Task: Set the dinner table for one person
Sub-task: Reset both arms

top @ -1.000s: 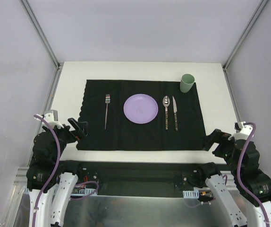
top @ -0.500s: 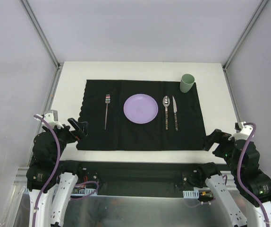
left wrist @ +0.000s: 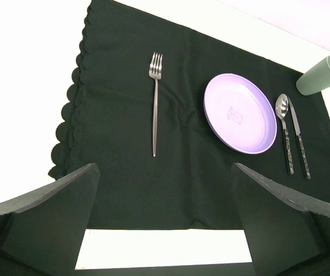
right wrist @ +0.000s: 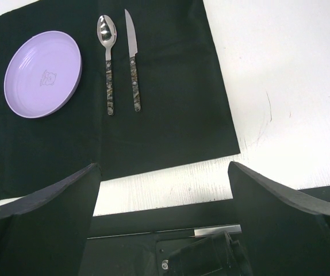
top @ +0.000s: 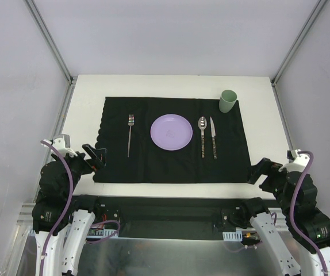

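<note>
On the white dinner table [top: 84, 103] lies a black cloth mat [top: 171, 161]. A purple plate [top: 171, 131] sits at its middle, a fork [top: 130, 135] to its left, a spoon [top: 202, 135] and a knife [top: 214, 138] to its right. A green cup [top: 227, 101] stands at the mat's far right corner. My left gripper [top: 98, 156] hangs open at the mat's near left corner, holding nothing. Open and empty too, my right gripper [top: 259, 172] hovers by the near right corner. The left wrist view shows the fork [left wrist: 154, 109], plate [left wrist: 240, 121] and cup [left wrist: 321, 76].
Grey metal frame rails [top: 53, 43] run up both sides to the back wall. A black base bar [top: 165, 210] spans the near edge between the arm mounts. The right wrist view shows bare white tabletop [right wrist: 280, 75] to the right of the mat [right wrist: 171, 126].
The right arm has kept its gripper in place. The left arm and all tableware are as before.
</note>
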Motion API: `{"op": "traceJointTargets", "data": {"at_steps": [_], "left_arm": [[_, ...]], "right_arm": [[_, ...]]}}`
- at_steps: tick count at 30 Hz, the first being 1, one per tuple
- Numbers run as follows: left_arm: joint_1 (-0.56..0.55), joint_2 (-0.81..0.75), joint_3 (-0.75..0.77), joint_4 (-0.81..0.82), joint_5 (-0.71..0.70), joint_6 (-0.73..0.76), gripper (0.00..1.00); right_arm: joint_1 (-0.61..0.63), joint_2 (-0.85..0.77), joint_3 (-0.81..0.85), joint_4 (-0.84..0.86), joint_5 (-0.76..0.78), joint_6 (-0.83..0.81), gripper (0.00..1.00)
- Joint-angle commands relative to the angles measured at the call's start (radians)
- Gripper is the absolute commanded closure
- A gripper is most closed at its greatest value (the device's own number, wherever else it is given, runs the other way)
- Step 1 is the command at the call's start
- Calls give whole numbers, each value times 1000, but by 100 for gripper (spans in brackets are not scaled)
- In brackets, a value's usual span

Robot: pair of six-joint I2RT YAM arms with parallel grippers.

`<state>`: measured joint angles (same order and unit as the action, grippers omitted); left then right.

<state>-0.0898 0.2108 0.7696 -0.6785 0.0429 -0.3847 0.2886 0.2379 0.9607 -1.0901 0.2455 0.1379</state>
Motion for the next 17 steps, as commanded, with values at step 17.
{"op": "traceJointTargets", "data": {"at_steps": [17], "left_arm": [[7,-8,-7,17,-6,-19,1]], "right_arm": [[4,-5,4,4,0,-1,4]]}}
